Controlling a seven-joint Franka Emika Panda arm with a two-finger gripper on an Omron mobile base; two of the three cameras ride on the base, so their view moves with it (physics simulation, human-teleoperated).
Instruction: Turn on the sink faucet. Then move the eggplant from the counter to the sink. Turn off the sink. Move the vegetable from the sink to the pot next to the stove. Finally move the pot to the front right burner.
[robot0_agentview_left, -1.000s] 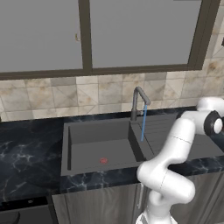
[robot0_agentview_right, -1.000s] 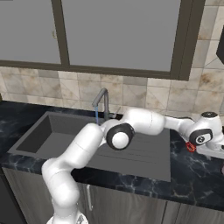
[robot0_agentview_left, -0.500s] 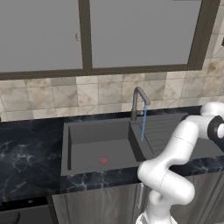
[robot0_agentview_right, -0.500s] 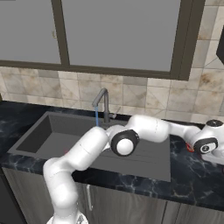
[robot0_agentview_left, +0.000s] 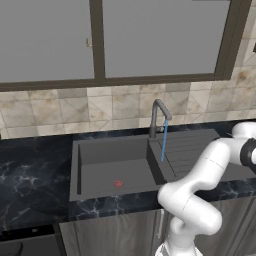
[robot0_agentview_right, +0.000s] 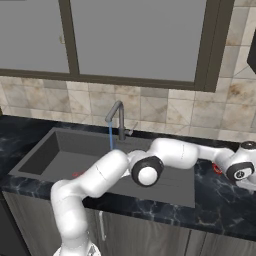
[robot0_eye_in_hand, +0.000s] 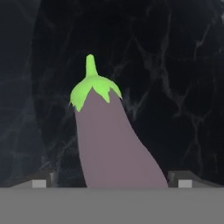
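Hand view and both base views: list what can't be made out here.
- Eggplant: in the hand view its lower end is cut off at the bottom, so contact with the fingertips can't be judged.
- Gripper: in the right base view the picture's right edge cuts it off.
- Sink: in the right base view the arm covers part of the basin.

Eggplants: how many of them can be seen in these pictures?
1. The eggplant lies on the black counter in the hand view, its green cap pointing away, its body between the tips of the open pincer. Others could be hidden behind the arm in the base views.
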